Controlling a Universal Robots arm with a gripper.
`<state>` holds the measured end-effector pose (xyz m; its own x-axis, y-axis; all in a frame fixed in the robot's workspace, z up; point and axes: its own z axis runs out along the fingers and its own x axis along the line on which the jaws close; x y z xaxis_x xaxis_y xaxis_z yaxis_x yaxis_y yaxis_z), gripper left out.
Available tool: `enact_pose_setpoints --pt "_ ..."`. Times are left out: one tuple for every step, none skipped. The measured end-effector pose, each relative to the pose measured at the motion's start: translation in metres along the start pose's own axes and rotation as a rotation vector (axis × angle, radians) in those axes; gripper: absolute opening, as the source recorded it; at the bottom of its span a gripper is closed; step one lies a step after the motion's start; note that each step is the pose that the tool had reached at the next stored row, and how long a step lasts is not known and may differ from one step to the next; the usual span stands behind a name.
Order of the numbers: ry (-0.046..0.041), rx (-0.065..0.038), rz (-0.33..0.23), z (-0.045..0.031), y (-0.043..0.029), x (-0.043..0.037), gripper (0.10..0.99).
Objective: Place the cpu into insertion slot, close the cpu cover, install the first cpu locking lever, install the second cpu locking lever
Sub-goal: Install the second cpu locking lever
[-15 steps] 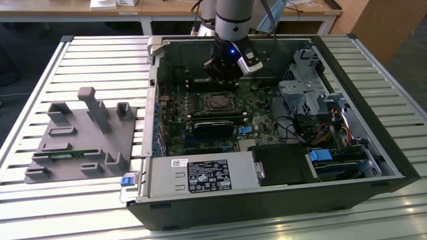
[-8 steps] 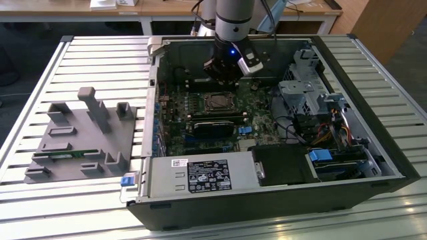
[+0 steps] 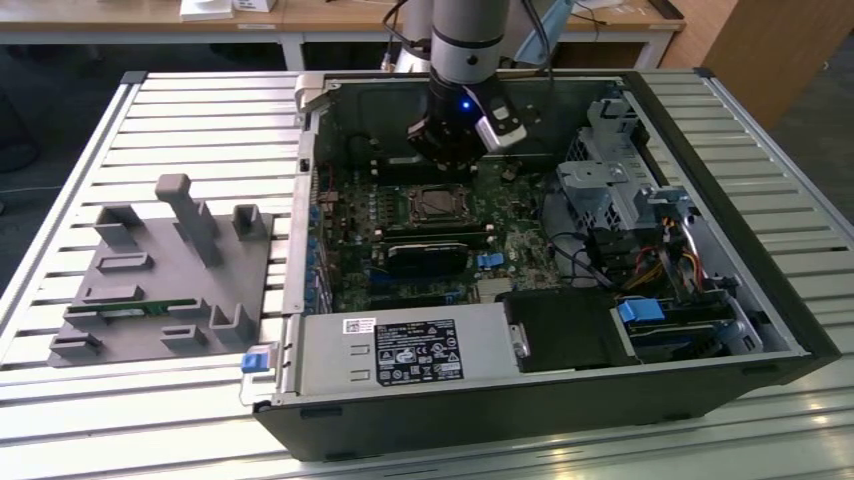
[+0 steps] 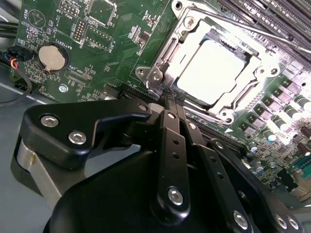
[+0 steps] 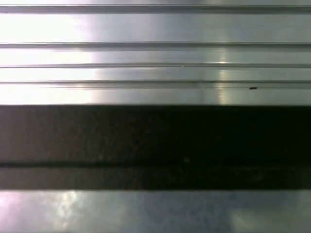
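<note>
in the second wrist view the jaws [image 4: 167,99] are pressed together with nothing between them, their tips just beside a corner of the cpu cover [image 4: 243,99], which lies flat over the insertion slot [image 4: 192,29] with the cpu [image 4: 214,70] showing pale through its window. in the exterior view the arm hangs inside the open computer case [image 3: 747,300] on the slatted desk [image 3: 174,130], jaws [image 3: 447,160] just above the cpu [image 3: 437,206] on the green board.
</note>
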<state>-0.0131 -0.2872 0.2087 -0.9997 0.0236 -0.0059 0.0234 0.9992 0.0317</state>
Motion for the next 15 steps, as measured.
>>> enact_pose_setpoints --pt "0.0 0.0 0.0 0.0 -0.0003 0.0 0.118" --pt "0.0 0.0 0.0 0.0 -0.0007 0.0 0.118" --pt "0.0001 0.0 0.0 -0.0001 -0.0012 0.0 0.118" --pt "0.0 0.0 0.0 -0.0001 -0.0018 -0.0001 0.118" --pt "0.0 0.0 0.0 -0.0001 -0.0024 -0.0001 0.118" --pt "0.0 0.0 0.0 -0.0001 -0.0032 -0.0001 0.118" --pt "0.0 0.0 0.0 -0.0001 -0.004 -0.0001 0.118" --pt "0.0 0.0 0.0 -0.0001 -0.0049 -0.0001 0.118" --pt "0.0 0.0 0.0 -0.0001 -0.006 -0.0001 0.118" --pt "0.0 0.0 0.0 -0.0002 -0.0073 -0.0002 0.118" --pt "0.0 0.0 0.0 -0.0002 -0.0087 -0.0002 0.118" --pt "0.0001 0.0 0.0 -0.0002 -0.0101 -0.0002 0.118" --pt "0.0001 0.0 0.0 -0.0003 -0.0118 -0.0003 0.118" --pt "0.0 0.0 0.0 -0.0003 -0.0132 -0.0003 0.118" --pt "0.0 0.0 0.0 -0.0003 -0.014 -0.0003 0.118"
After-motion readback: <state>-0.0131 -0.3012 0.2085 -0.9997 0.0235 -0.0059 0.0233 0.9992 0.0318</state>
